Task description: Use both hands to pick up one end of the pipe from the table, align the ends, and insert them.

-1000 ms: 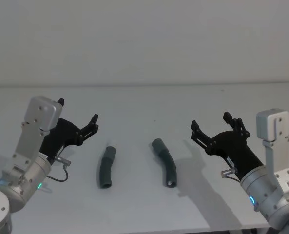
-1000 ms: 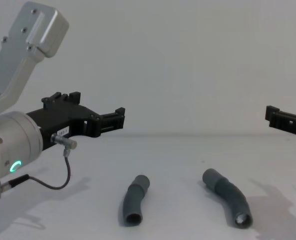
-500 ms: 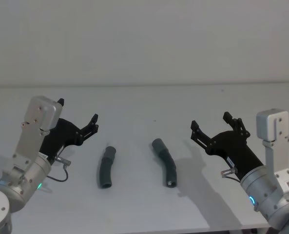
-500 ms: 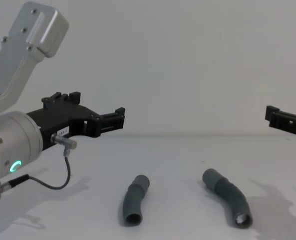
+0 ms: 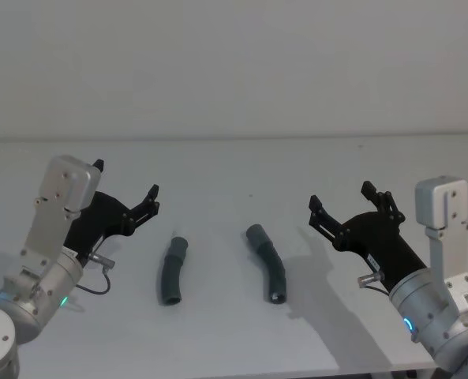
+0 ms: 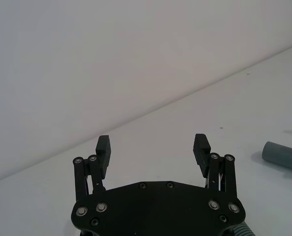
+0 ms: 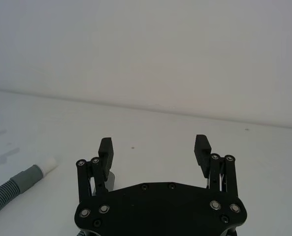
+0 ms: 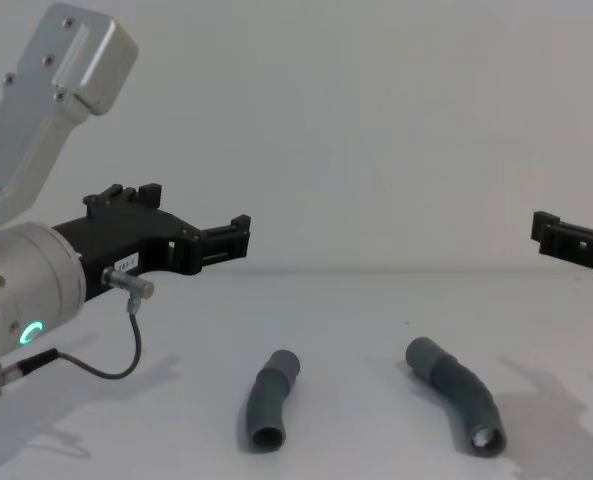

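Left gripper (image 5: 126,178) spread wide, empty, hovering over the table (image 5: 218,339) to the left of the left hose piece (image 5: 172,271); right gripper (image 5: 341,195) equally wide, empty, off to the right of the right hose piece (image 5: 267,261); both pieces lie flat, near each other, not touching. Looks like the approach step; I'd bring each gripper down on the ribbed middle, leaving the cuffs (image 5: 255,233) free for mating; straddle across the hose, not along it; curved pieces may roll when pinched.
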Available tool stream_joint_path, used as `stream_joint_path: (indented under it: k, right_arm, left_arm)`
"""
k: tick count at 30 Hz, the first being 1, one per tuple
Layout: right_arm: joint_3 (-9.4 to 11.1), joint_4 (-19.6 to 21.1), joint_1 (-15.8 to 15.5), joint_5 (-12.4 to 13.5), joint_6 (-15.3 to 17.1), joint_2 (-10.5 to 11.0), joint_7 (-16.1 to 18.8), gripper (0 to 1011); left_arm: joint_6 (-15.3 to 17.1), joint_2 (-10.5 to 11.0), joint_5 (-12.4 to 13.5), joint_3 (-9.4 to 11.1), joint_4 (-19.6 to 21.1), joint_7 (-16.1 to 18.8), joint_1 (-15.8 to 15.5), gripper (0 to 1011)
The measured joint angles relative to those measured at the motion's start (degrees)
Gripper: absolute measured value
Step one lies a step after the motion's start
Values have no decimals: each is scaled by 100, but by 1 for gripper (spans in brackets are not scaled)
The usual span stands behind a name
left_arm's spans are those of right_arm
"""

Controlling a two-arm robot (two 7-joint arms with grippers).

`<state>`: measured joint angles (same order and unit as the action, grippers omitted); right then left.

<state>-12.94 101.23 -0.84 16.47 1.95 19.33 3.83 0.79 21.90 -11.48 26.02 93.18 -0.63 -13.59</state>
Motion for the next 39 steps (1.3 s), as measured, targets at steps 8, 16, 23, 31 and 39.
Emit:
stream_joint_path:
  k: [8, 16, 23, 31, 39]
  right_arm:
    - [0, 0, 0, 0, 0, 0, 0, 1002]
    - [0, 0, 0, 0, 0, 0, 0, 1002]
    - [0, 0, 0, 0, 0, 0, 0, 1002]
    - [0, 0, 0, 0, 0, 0, 0, 1002]
    - [0, 0, 0, 0, 0, 0, 0, 1002]
  left_arm:
    - [97, -8, -4, -2, 31, -4, 3, 1001]
    - [613, -15, -81, -9, 227, -40, 17, 1001]
    - [1348, -33, -177, -10, 479, -50, 19, 1001]
    - [2302, -96, -284, -10, 833, -10, 29, 1001]
    - [2967, -135, -369, -59, 1117, 64, 137, 1001]
